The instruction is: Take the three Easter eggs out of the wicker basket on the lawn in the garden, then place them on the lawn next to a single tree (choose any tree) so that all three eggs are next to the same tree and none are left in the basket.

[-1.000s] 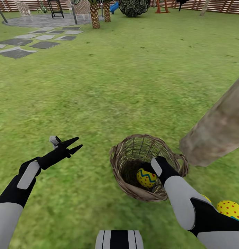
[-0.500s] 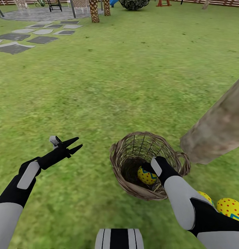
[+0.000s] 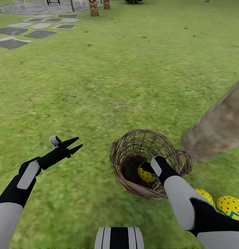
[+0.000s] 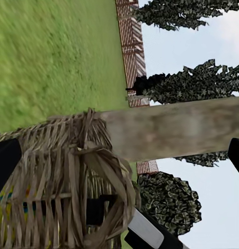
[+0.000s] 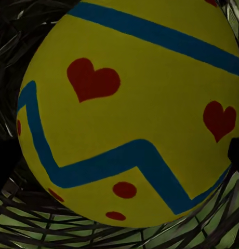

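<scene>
The wicker basket stands on the lawn, with one yellow Easter egg low inside it. My right arm reaches into the basket. My right gripper is open, a fingertip on each side of that egg, which is very close to the camera. Two more Easter eggs lie on the grass at the foot of the pale tree trunk. Over bare grass to the basket's left, my left gripper stands open and empty. The left wrist view shows the basket and the trunk.
Grey stepping stones and a paved patio lie far off at the back left, beside two scaly palm trunks. In the left wrist view a slatted fence and dark cypresses stand behind the trunk. Open grass lies all around.
The head camera has tilted down, so the whole picture has slid upward. The egg in the basket shows a slightly different face. Both arms have stayed nearly still.
</scene>
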You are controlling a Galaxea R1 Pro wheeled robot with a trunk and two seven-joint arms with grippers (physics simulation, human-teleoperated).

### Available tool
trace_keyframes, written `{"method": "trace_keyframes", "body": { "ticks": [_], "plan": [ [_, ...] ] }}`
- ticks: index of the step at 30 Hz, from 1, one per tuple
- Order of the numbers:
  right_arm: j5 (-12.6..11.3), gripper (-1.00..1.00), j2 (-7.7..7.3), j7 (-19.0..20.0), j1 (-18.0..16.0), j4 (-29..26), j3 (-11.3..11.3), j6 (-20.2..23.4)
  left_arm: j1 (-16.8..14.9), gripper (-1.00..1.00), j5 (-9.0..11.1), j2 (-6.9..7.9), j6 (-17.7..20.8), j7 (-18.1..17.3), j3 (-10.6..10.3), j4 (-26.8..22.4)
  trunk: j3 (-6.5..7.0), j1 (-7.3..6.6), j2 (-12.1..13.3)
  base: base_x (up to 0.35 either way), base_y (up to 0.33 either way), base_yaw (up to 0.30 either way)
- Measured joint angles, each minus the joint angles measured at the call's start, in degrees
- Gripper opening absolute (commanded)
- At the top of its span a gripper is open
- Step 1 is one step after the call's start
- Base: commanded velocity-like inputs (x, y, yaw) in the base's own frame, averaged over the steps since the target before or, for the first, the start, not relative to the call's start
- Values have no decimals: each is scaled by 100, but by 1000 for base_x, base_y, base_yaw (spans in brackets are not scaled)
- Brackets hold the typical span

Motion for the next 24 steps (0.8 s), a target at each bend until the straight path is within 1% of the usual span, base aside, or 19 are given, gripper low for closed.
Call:
{"method": "trace_keyframes", "body": {
  "ticks": [2, 5, 7, 10, 11, 16, 17, 18, 19, 20, 21, 23, 24],
  "plan": [
    [7, 100, 2, 0, 0, 0, -2, 2, 0, 100, 3, 0, 1, 0, 0, 0, -1, 0, 0, 0, 0, 0],
    [22, 100, 3, -2, -1, -1, 6, 4, 0, 100, 0, 0, -1, 0, 0, -1, -66, 7, -4, 0, 0, 0],
    [36, 100, 6, -5, -7, -7, 12, 7, 0, 100, 0, 0, -2, -1, 0, 0, -87, 8, -7, 0, 0, 0],
    [40, 100, 6, -3, -7, -7, 10, 7, 0, 100, 2, 0, -2, -1, 0, 3, -88, 7, -7, 0, 0, 0],
    [12, 100, 8, -1, -7, -63, 2, 17, 0, 100, 0, 0, -2, -1, 0, 2, -109, 9, -9, 0, 0, 0],
    [-29, 100, 11, -8, -9, -116, 4, 20, -1, 100, 2, -1, -3, -1, 0, 8, -132, 10, -11, 0, 0, 0],
    [-30, -100, 11, -8, -9, -116, 4, 20, -1, 100, 2, -1, -2, -1, 0, 6, -132, 10, -11, 0, 0, 0],
    [-2, -100, 19, -16, -7, -191, 1, 147, 0, 100, 1, 0, -3, -1, 0, 5, -154, 11, -12, 0, 0, 0],
    [10, -100, 23, -18, -7, -196, -2, 154, 0, 100, 2, 0, -2, -1, 0, 7, -154, 12, -12, 0, 0, 0],
    [41, -100, 21, 2, -9, -274, 3, 305, 0, 100, 2, 0, -2, -1, 1, 6, -176, 14, -13, 0, 0, 0],
    [2, -100, 9, 11, -11, -290, 17, 330, 0, 100, 3, 0, -2, -2, 0, 8, -177, 15, -13, 0, 0, 0],
    [18, -100, 7, 27, -14, -477, 4, 618, 0, 100, -1, 0, -4, -1, 0, 31, -220, 21, -16, 0, 0, 0],
    [15, -100, 8, 29, -13, -501, -2, 673, 0, 100, 2, 0, -2, -1, 0, 59, -221, 21, -16, 0, 0, 0]
  ]
}}
